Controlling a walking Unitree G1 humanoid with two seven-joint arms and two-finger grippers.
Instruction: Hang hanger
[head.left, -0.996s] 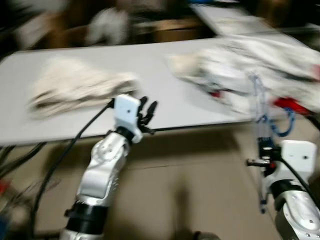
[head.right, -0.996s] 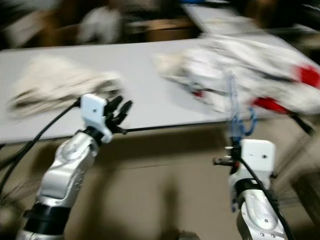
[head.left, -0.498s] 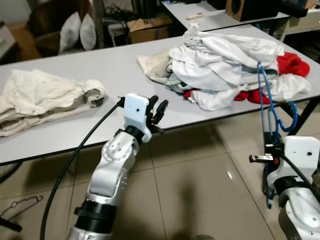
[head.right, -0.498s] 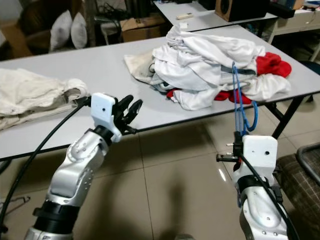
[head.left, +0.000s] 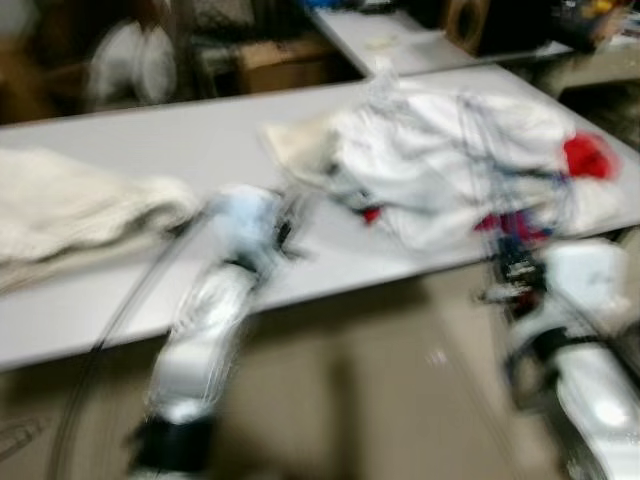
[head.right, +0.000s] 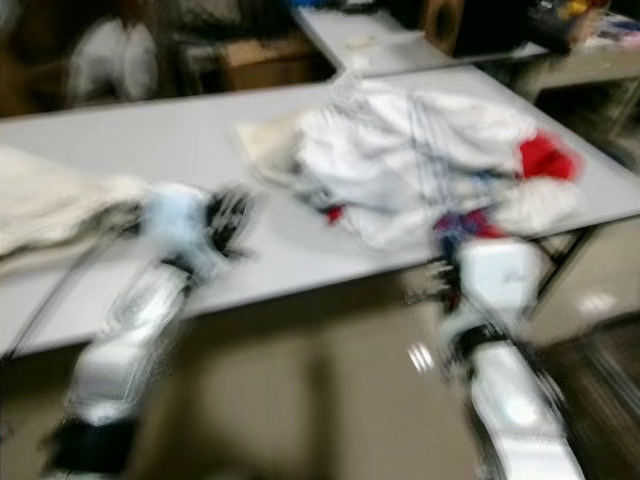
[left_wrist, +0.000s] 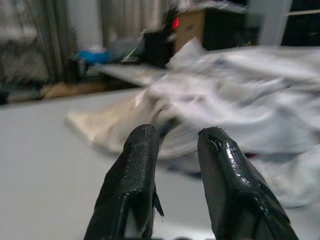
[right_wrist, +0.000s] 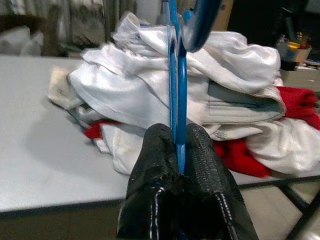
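Note:
A blue plastic hanger (right_wrist: 177, 75) stands upright between the two black fingers (right_wrist: 150, 165) of my right gripper (right_wrist: 178, 150), which is shut on its lower part. In the blurred eye views the right arm (head.left: 580, 300) is at the near right edge of a grey table (head.left: 180, 140), in front of a pile of white and red clothes (head.left: 440, 160). My left gripper (left_wrist: 177, 150) is open with nothing between its fingers, held over the table's near edge and pointing at the pile (left_wrist: 240, 95).
A cream garment (head.left: 70, 210) lies on the table's left part. A second table (head.right: 370, 40) and boxes stand behind. Tiled floor (head.left: 370, 400) stretches under the near table edge. Both eye views are motion-blurred.
The eye views have blurred and shifted, so the camera is moving. The table and clothes pile appear somewhat nearer. The right gripper still holds the hanger; the left stays open.

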